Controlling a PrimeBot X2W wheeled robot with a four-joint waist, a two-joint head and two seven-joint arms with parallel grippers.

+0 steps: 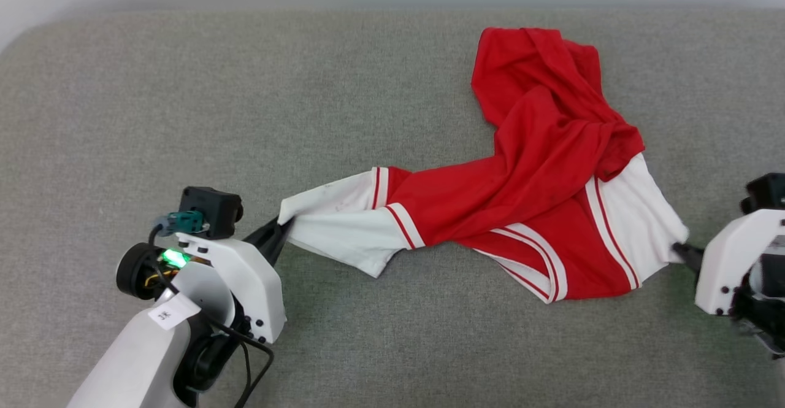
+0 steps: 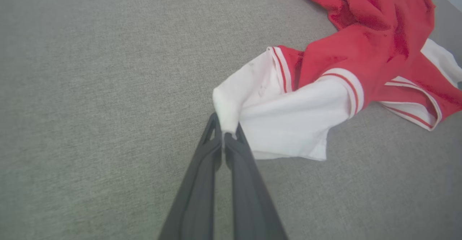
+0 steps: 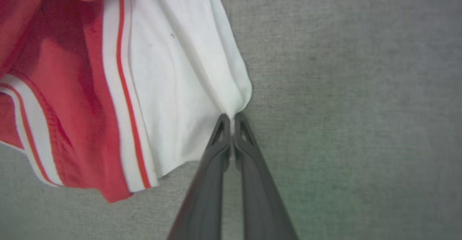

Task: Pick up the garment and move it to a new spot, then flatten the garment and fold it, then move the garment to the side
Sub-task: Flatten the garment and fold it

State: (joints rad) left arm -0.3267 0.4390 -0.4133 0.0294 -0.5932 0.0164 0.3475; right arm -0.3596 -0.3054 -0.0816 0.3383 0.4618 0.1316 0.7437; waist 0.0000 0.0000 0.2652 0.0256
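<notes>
Right tool [image 3: 232, 119] low — apparently on garment [image 3: 173, 88]

From the head: high up, facing steeply down on the grey surface [image 1: 392, 346], taking in the whole garment [image 1: 539, 169]. From the left wrist: low and near, aimed along the left fingers [image 2: 202, 182] at 1 white end of it. From the right wrist: nearer still, along the right fingers [image 3: 213, 175] at the other end. Shared by all 3: the striped cloth.
</notes>
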